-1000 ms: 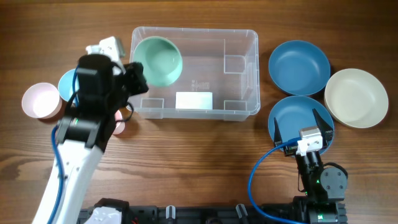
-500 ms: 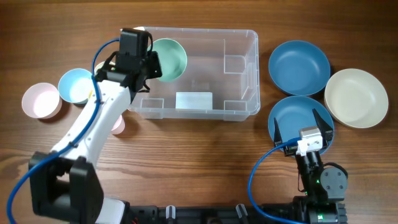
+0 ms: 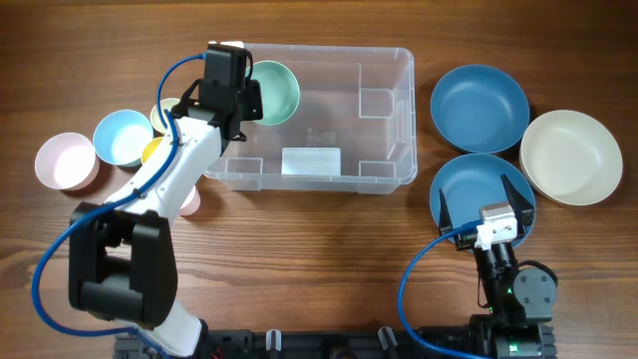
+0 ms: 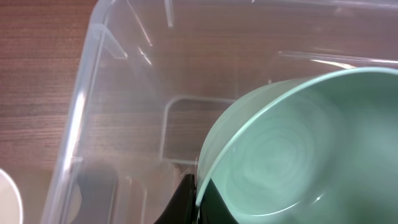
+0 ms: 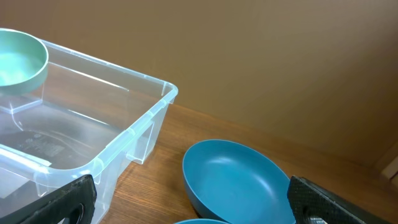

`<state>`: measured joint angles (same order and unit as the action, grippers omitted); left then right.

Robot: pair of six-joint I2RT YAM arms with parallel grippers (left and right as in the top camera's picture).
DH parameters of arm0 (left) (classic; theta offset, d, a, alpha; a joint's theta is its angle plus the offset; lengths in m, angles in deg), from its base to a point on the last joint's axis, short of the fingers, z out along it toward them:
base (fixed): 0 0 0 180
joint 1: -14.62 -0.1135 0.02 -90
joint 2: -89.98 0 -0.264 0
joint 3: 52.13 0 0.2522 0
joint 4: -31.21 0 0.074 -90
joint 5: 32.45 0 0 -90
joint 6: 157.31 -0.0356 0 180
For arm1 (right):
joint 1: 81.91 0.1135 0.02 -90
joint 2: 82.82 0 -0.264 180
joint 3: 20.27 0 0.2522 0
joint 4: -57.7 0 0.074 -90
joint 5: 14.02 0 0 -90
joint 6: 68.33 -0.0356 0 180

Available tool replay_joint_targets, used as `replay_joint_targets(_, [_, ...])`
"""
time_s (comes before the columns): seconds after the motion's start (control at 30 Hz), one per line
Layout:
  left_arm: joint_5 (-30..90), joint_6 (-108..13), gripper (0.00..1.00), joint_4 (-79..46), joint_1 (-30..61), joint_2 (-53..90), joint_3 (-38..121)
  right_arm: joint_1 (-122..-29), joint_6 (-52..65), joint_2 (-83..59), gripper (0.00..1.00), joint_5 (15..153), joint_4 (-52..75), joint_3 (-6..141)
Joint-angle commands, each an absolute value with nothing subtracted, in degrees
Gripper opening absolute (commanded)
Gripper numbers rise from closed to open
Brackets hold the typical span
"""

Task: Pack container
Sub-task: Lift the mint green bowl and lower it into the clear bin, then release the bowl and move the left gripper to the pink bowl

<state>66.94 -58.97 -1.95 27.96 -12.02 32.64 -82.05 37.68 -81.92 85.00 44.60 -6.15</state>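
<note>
The clear container (image 3: 339, 110) stands at the table's middle, a white label (image 3: 311, 161) on its bottom. A mint green bowl (image 3: 273, 92) hangs inside its back left corner. My left gripper (image 3: 247, 100) is shut on that bowl's rim. In the left wrist view the fingertips (image 4: 189, 202) pinch the green bowl (image 4: 298, 149) above the container's floor (image 4: 186, 124). My right gripper (image 3: 478, 197) stands open above a blue bowl (image 3: 464, 179) at the front right, with nothing between its fingers (image 5: 62, 199).
A second blue bowl (image 3: 479, 108) and a cream bowl (image 3: 571, 157) lie right of the container. To the left sit a pink bowl (image 3: 67, 162), a light blue bowl (image 3: 124, 138) and a yellow one (image 3: 155, 150), partly under my left arm.
My left arm has swung round and reached over the container's left wall, carrying the green bowl a little to the right. The right arm has not moved.
</note>
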Motion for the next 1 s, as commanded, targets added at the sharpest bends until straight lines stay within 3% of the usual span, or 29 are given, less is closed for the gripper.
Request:
replay_joint_targets(0.0, [70.78,-61.12,0.04,-0.29,27.52,-13.55,33.82,-81.77,38.14,-81.89,1.0,85.96,44.73,-6.22])
replay_joint_targets(0.13, [71.16,-61.14,0.06,0.13,27.52,-13.55,33.82,-81.77,38.16,-81.89,1.0,85.96,44.73,-6.22])
replay_joint_targets(0.17, [71.13,-61.12,0.17,0.13,27.52,-13.55,33.82,-81.77,38.14,-81.89,1.0,85.96,44.73,-6.22])
replay_joint_targets(0.2, [71.13,-61.12,0.47,0.13,27.52,-13.55,33.82,-81.77,38.16,-81.89,1.0,85.96,44.73,-6.22])
replay_joint_targets(0.23, [71.13,-61.12,0.62,0.11,27.54,-13.53,33.82,-81.77,38.16,-81.89,1.0,85.96,44.73,-6.22])
replay_joint_targets(0.57, [71.2,-58.89,0.61,-2.34,27.74,-4.76,35.55,-81.77,38.16,-81.89,1.0,85.96,44.73,-6.22])
replay_joint_targets(0.77, [78.46,-47.65,0.61,-13.84,26.95,8.13,36.77,-81.77,38.16,-81.89,1.0,85.96,44.73,-6.22])
replay_joint_targets(0.87, [82.74,-36.66,0.69,-24.13,23.24,13.55,36.77,-81.77,38.14,-81.89,1.0,85.96,44.73,-6.22])
replay_joint_targets(0.9, [82.72,-33.95,0.77,-27.91,20.68,15.02,36.77,-81.77,38.16,-81.89,1.0,85.96,44.73,-6.22])
replay_joint_targets(0.97, [82.65,-31.26,0.8,-33.27,15.22,16.5,36.77,-81.77,38.16,-81.89,1.0,85.96,44.73,-6.22])
